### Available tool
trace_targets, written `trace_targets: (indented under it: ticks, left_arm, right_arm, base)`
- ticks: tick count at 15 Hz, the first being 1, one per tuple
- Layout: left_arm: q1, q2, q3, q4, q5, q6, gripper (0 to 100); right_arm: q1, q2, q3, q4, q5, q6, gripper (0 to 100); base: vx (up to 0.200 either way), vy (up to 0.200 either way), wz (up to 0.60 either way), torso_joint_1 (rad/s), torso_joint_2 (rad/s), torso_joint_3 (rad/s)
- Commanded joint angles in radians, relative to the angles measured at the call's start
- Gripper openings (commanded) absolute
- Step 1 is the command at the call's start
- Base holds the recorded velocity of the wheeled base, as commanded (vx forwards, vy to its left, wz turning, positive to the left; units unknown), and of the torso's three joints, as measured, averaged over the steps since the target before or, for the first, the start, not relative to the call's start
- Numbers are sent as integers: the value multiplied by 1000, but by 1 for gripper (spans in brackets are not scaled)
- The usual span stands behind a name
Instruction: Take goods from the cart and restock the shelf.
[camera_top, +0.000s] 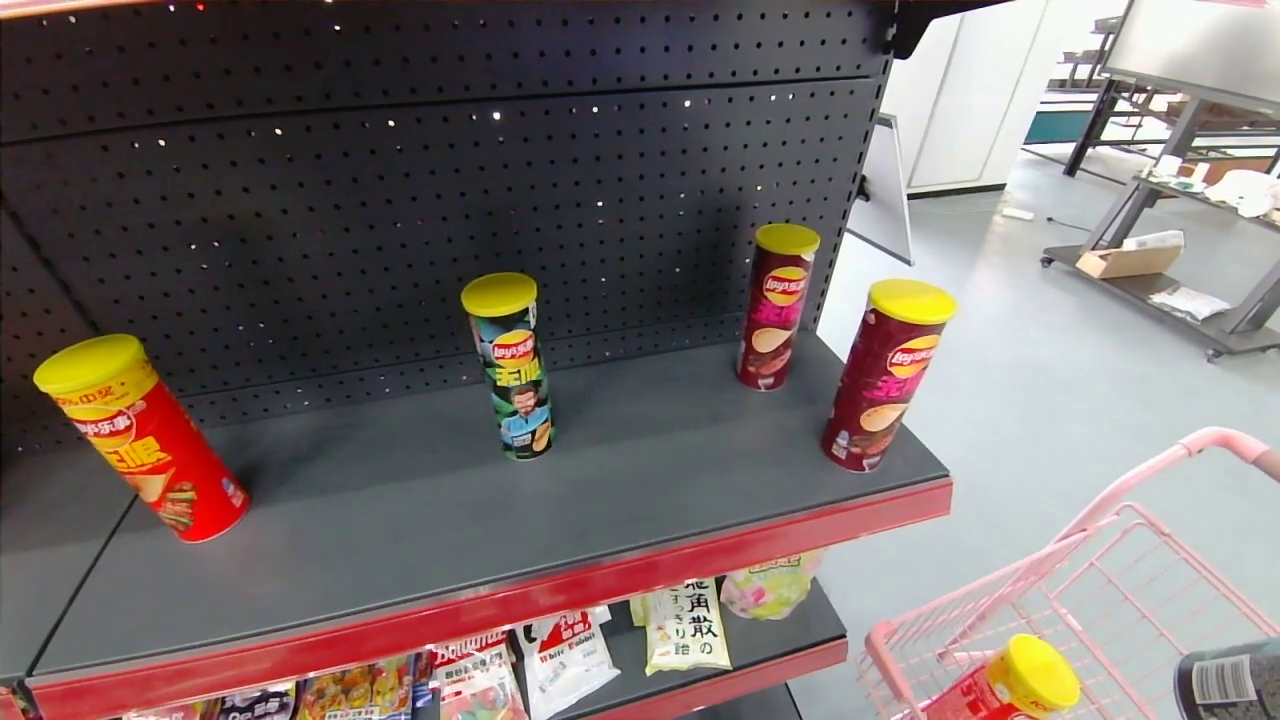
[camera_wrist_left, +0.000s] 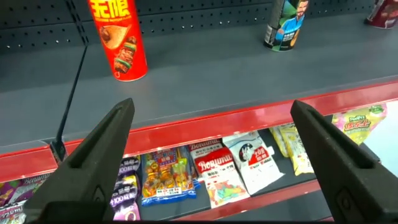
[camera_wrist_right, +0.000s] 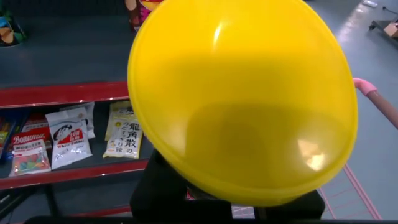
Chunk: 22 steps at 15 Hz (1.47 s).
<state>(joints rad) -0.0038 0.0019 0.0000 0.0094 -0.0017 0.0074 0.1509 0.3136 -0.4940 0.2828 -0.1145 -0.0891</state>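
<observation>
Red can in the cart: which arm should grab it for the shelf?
Likely right. The red can sits in the cart on the robot's right, its yellow lid close up in the right wrist view. The left gripper, open, faces the shelf edge instead.

The shelf board (camera_top: 400, 500) is showing a matt grey finish. The yellow lid (camera_wrist_right: 249, 93) is gleaming like glossy plastic, the cart (camera_top: 1215, 438) looking like coated wire.

left hand (camera_wrist_left: 212, 106) fingers spread wide, right hand (camera_wrist_right: 227, 208) low at the right, clamped around 1 can (camera_wrist_right: 242, 93)
</observation>
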Motion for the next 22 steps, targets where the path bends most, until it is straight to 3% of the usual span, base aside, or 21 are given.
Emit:
trace_targets:
  ticks: [1, 6, 7, 8, 9, 10, 12, 14, 15, 16, 19, 22]
  left_arm:
    - [-1, 7, -2, 0, -1, 0, 100]
    - [-2, 49, -17, -2, -23, 5, 100]
    - [-8, 155, -169, 15, -55, -23, 100]
    - [-18, 362, -353, 37, -83, -115, 100]
    - [-33, 504, -479, 38, -127, -146, 100]
    - [-41, 606, -514, 32, -161, -115, 100]
    - [-45, 779, -494, -31, -242, 3, 100]
    - [-58, 908, -486, -108, -422, 43, 100]
    - [-58, 943, -494, -121, -466, 48, 100]
    - [-58, 1032, -520, -150, -538, 72, 100]
    - [-54, 1285, -563, -325, -575, 238, 100]
    - [-59, 1446, -614, -466, -575, 256, 100]
  right_arm:
    - [1, -22, 22, -5, -1, -6, 0]
    - [3, -42, 54, -8, -1, -11, 0]
    - [1, -47, 52, -8, -1, -20, 0]
    - [1, -42, 48, -8, -7, -23, 0]
    - [-2, -31, 42, -8, -8, -23, 0]
    - [-4, -16, 42, -10, -11, -24, 0]
    - [-5, 27, 45, -11, -8, -24, 0]
    - [-1, 41, 43, -16, 1, -24, 0]
    - [1, 44, 42, -17, 2, -18, 0]
    - [1, 47, 54, -17, 2, 11, 0]
    - [3, 50, 58, -17, 4, 49, 0]
    - [3, 55, 57, -17, 4, 57, 0]
  base:
    - [0, 0, 0, 0, 0, 0]
    - [0, 0, 0, 0, 0, 0]
    - [0, 0, 0, 0, 0, 0]
    - [0, 0, 0, 0, 0, 0]
    - [0, 0, 0, 0, 0, 0]
    - [0, 0, 0, 0, 0, 0]
    - [0, 0, 0, 0, 0, 0]
    - [0, 0, 0, 0, 0, 0]
    - [0, 0, 0, 0, 0, 0]
    - [0, 0, 0, 0, 0, 0]
    - [0, 0, 0, 0, 0, 0]
    - [0, 0, 0, 0, 0, 0]
